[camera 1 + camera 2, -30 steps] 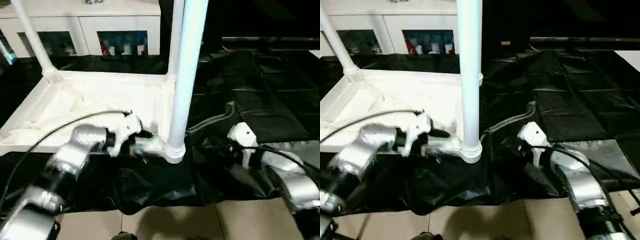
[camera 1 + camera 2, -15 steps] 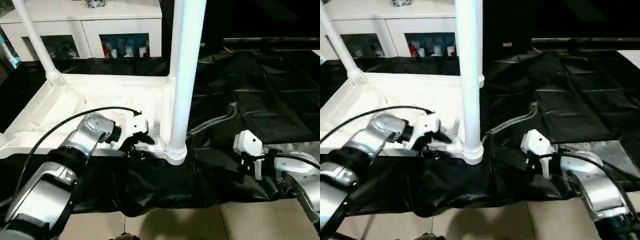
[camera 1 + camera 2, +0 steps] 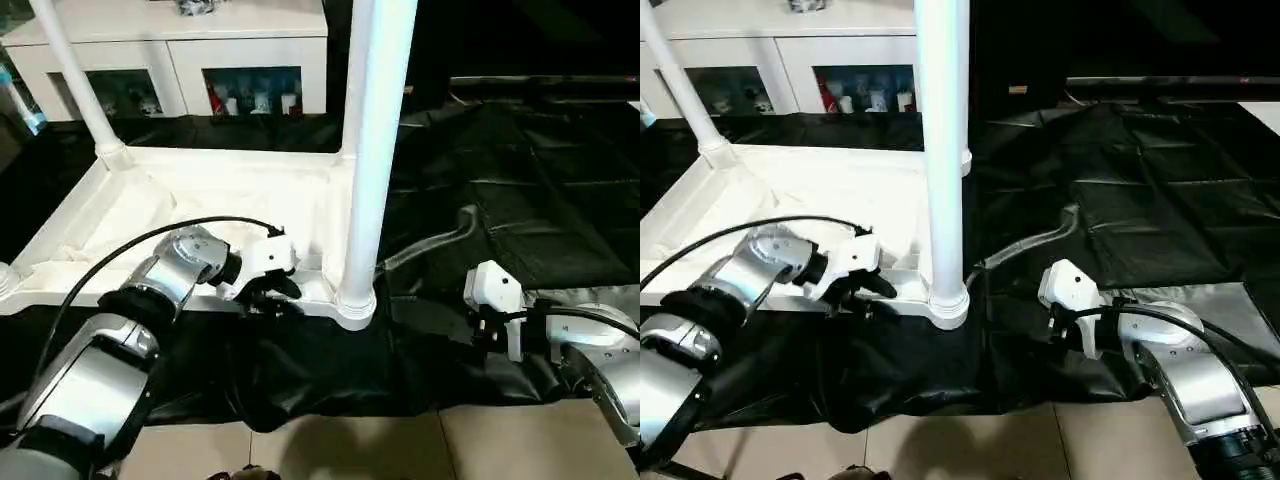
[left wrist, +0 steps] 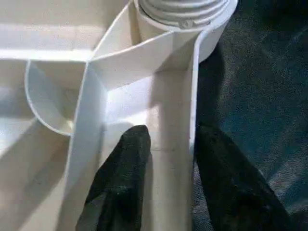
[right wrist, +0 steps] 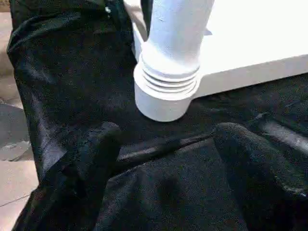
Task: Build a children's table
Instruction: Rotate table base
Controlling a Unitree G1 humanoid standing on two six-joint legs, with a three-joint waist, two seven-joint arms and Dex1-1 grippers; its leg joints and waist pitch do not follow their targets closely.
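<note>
The white tabletop [image 3: 190, 200] lies upside down on a black sheet. One white leg [image 3: 375, 150] stands upright in the near right corner socket [image 3: 355, 300]. Another leg [image 3: 72, 80] rises from the far left corner. My left gripper [image 3: 275, 295] is at the near rim, just left of that socket. In the left wrist view its fingers [image 4: 125, 178] straddle the thin rim wall [image 4: 192, 120], one inside and one outside, with a gap still showing on the inner side. My right gripper [image 3: 482, 335] rests open above the sheet to the right of the leg, holding nothing.
The black sheet [image 3: 520, 180] covers the floor and lies wrinkled around the near corner. A grey cable [image 3: 440, 240] runs across it to the right of the leg. White cabinets with glass fronts [image 3: 200, 70] stand behind. Tiled floor [image 3: 400, 450] shows at the front.
My left gripper's fingers have narrowed around the tabletop's near rim and the arm has settled there. The right gripper stays open. The camera has shifted a little.
</note>
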